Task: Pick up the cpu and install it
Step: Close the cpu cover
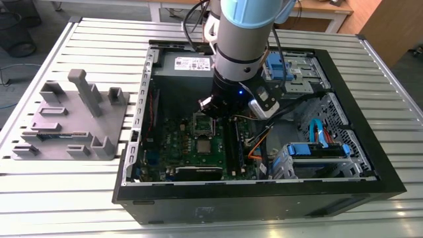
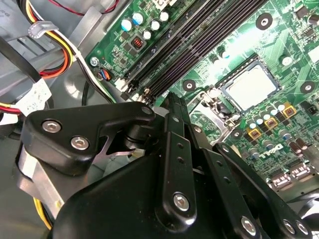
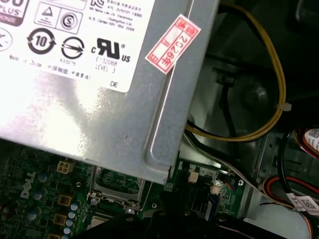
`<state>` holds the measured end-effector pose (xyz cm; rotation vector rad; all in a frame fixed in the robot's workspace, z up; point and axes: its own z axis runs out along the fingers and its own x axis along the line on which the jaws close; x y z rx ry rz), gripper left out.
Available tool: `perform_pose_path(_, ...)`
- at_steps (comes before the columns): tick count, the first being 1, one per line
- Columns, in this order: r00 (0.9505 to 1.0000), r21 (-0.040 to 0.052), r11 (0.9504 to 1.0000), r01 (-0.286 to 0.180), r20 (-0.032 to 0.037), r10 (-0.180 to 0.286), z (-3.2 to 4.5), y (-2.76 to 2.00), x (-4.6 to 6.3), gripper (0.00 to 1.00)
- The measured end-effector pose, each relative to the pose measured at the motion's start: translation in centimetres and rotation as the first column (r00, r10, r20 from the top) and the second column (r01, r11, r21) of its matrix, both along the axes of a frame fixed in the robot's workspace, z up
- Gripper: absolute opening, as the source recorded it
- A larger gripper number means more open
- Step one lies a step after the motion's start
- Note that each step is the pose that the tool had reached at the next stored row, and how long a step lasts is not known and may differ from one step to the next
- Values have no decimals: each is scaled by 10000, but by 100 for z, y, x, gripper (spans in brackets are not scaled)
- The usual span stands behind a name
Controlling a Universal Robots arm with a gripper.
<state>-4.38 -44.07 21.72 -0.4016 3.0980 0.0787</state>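
Note:
The cpu, a small silver square, lies flat in its socket on the green motherboard, inside the open computer case. The second wrist view also has the cpu, its pale top bright against the board. A silver hollow frame stands tilted up just behind it. My gripper hangs over the board beside that frame, a short way above and apart from the cpu. In the second wrist view the gripper narrows to a closed tip next to the dark memory slots, with nothing seen between its fingers.
The black case wall rings the board. A silver power supply sits at the back, with yellow and red cables beside it. Blue drive bays fill the exterior view's right. A grey parts fixture lies outside on the slatted table.

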Motion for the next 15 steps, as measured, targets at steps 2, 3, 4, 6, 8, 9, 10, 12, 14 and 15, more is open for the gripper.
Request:
perform_pose_path(2,10000,2,10000,-92,1,92,-6,13,1,11)
perform_pose_path(3,9999,4,9999,-160,1,160,-10,16,1,11)
perform_pose_path(4,9997,5,9997,-234,1,234,-13,19,1,11)
perform_pose_path(6,9992,8,9992,-401,0,401,-19,23,1,11)
perform_pose_path(8,9983,12,9983,-574,0,574,-24,27,1,11)
perform_pose_path(9,9979,16,9979,-646,1,646,-27,30,1,11)
perform_pose_path(10,9976,19,9976,-698,1,698,-29,33,2,11)
perform_pose_path(12,9971,23,9971,-763,1,763,-33,47,8,11)
perform_pose_path(14,9968,24,9968,-803,1,803,-35,69,16,11)
perform_pose_path(15,9967,25,9967,-816,1,816,-37,82,19,11)
